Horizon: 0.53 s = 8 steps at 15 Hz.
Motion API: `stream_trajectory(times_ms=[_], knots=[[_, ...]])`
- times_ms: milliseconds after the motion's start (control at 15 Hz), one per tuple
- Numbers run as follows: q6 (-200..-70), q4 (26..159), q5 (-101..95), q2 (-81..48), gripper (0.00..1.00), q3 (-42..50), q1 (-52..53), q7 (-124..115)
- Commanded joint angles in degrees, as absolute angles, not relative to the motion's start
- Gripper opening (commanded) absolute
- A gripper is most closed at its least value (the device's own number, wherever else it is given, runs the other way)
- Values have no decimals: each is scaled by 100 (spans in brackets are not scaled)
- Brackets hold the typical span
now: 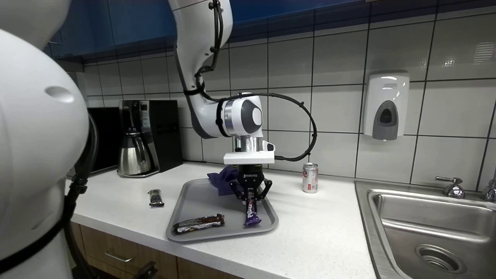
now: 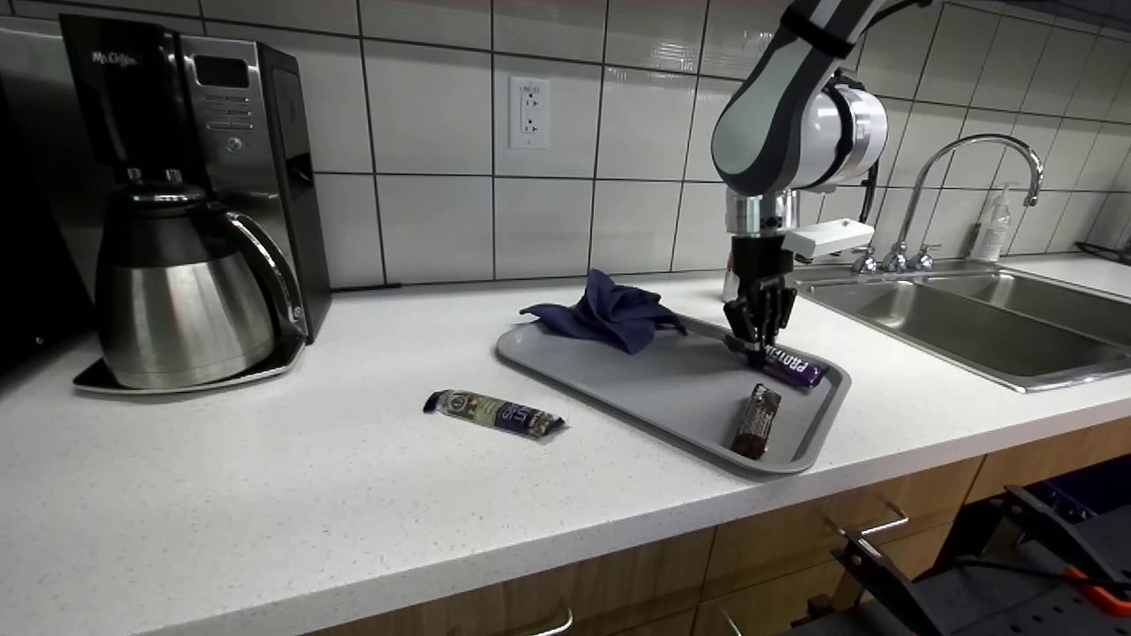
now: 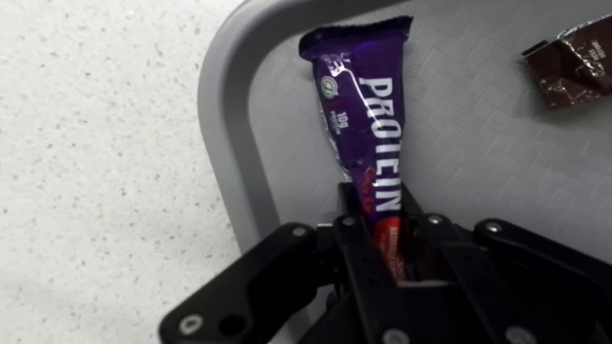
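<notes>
In the wrist view the claw [image 3: 377,203] is clamped on the purple bar [image 3: 366,110], one finger against each long side, presumably because pinching across the narrow width gives a surer hold than along the length. The bar is inside the outline of the tray [image 1: 201,203], at 3 o'clock from its middle in an exterior view; whether it rests there or is just lifted, I cannot tell. The brown bar [image 1: 199,223] lies in the tray at 8 o'clock, leaving the fingers room, and a rumpled cloth [image 1: 224,184] drapes over the rim at 12. In the wrist view the held bar's crimped end points to 12 o'clock; its glossy wrapper carries a small round badge and big white letters reading PROTEIN, turns red near the fingers, and narrows toward the grip, as if squeezed.
</notes>
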<state>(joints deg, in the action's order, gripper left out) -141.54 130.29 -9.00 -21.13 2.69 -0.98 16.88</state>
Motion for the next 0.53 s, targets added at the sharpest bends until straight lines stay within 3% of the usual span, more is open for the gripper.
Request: stream_trajectory(times_ms=[0, 467], knots=[[-14029, 13018, -902, -1885, 5, 170, -174, 1614], [-13980, 12987, -861, -1614, 5, 149, -181, 1639]])
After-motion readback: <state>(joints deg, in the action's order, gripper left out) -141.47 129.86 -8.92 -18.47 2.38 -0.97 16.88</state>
